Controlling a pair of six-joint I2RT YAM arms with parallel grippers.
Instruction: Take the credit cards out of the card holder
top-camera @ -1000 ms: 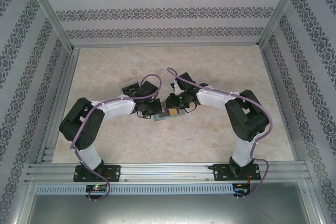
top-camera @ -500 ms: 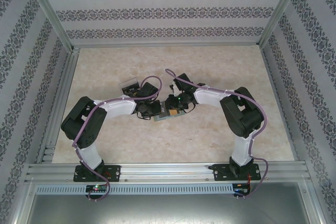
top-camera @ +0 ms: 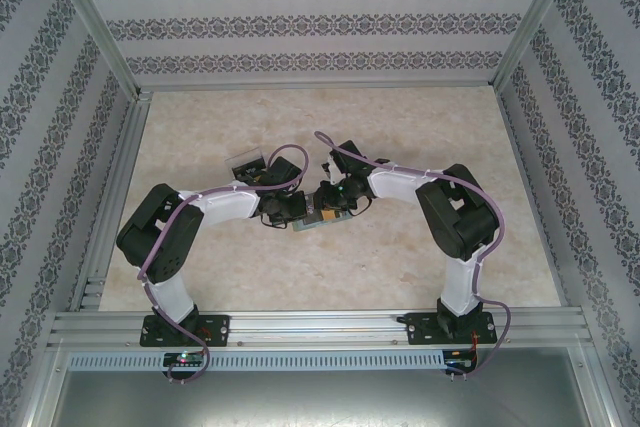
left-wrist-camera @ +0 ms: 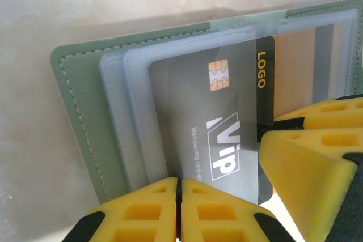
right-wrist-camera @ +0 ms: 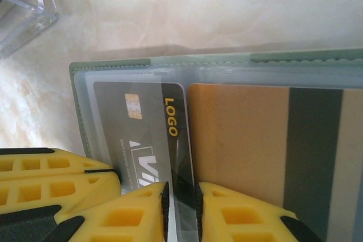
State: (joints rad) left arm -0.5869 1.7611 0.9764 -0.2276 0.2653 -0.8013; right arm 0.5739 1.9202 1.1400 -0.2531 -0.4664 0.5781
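I count two arms from the overhead camera, the left arm (top-camera: pixel 215 205) and the right arm (top-camera: pixel 400 185). That gives two tools: left tool (left-wrist-camera: pixel 178 208), right tool (right-wrist-camera: pixel 180 196). There is one worktop (top-camera: pixel 420 127) and one card holder (left-wrist-camera: pixel 79 111). I see two cards in the holder, one dark card (left-wrist-camera: pixel 215 117) and one tan card (right-wrist-camera: pixel 238 140). One clear tray (right-wrist-camera: pixel 28 9) sits at the upper left of the right wrist frame.

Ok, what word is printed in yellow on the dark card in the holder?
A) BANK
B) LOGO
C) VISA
B: in the left wrist view the dark card in the open card holder reads LOGO in yellow near its chip.
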